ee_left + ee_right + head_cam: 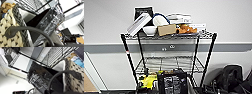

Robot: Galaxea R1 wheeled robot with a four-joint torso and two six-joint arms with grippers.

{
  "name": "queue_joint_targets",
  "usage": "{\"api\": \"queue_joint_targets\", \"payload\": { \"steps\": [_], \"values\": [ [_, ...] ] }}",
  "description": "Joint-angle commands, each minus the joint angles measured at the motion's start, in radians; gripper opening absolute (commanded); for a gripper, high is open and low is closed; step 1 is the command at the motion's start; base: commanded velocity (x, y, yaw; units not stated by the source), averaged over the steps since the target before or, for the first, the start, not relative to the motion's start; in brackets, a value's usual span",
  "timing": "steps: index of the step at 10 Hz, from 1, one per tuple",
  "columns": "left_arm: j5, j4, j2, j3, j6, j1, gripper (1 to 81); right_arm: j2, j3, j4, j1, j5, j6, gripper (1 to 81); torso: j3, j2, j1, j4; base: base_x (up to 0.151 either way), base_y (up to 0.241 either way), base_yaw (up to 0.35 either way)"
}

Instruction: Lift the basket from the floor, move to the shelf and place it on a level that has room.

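Head view: one shelf [169,50], a black wire rack, stands against a white wall [224,17] crossed by a grey band [231,47]. Four thin posts are visible. Three tiers can be counted. The top tier is crowded: one white bowl [149,30], one brown box [166,29], one dark box [143,11] standing at the back, white boxes, and something orange [186,29]. The middle level [169,63] is a bare wire grid. The lowest tier, at the picture's bottom edge, is behind the yellow [149,80] of my left pincer.

In front of that lowest tier, low in the picture, is the basket's black contents [172,82], a glossy dark pack.

Left wrist view: one basket [7,28] shows close up, beige weave with a grey rim, the black pack beside the weave, the rack's wires behind. Right wrist view: the same basket [75,78] and pack under the rack.

Whether either pincer is spread or pressed together, I cannot tell.

A dark bag [231,77] sits right of the rack.
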Motion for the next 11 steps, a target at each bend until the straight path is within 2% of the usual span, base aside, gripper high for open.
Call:
{"api": "queue_joint_targets", "payload": {
  "steps": [1, 10, 11],
  "values": [
    [0.01, -0.003, -0.01, 0.075, 0.008, -0.151, 1.0, -0.001, 0.078, -0.003, 0.165, -0.008, 0.019, 1.0, 0.0, 0.0, 0.0, 0.0, 0.116, 0.0, 0.0],
    [0.01, -0.003, -0.038, 0.131, -0.031, -0.217, 1.0, -0.024, 0.117, -0.003, 0.218, -0.011, 0.042, 1.0, 0.0, 0.0, 0.0, 0.0, 0.116, -0.007, 0.0],
    [0.01, -0.003, -0.044, 0.135, -0.033, -0.218, 1.0, -0.024, 0.117, -0.003, 0.218, -0.011, 0.042, 1.0, 0.0, 0.0, 0.0, 0.0, 0.0, 0.0, 0.0]
  ]
}}
